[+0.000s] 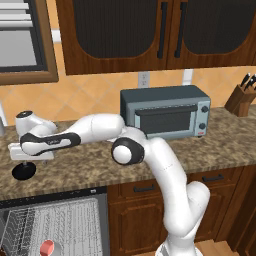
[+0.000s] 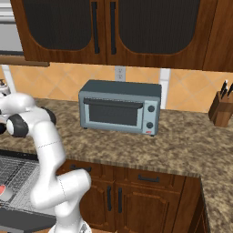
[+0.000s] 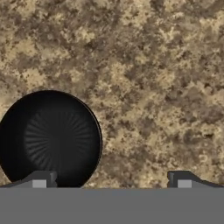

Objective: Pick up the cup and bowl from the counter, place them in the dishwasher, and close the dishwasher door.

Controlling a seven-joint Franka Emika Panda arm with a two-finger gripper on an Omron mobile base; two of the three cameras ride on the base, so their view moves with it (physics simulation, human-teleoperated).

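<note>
Hovering with jaws spread wide, the gripper looks straight down on the counter, empty. The bowl lies under one fingertip, off-centre; shift sideways until its rim sits between the jaws, then descend. The arm reaches out level and far left. The cup probably sits in the dishwasher.

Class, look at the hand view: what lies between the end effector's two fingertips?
Mostly bare speckled counter. The black bowl sits by one fingertip, off-centre in the open end effector.
</note>
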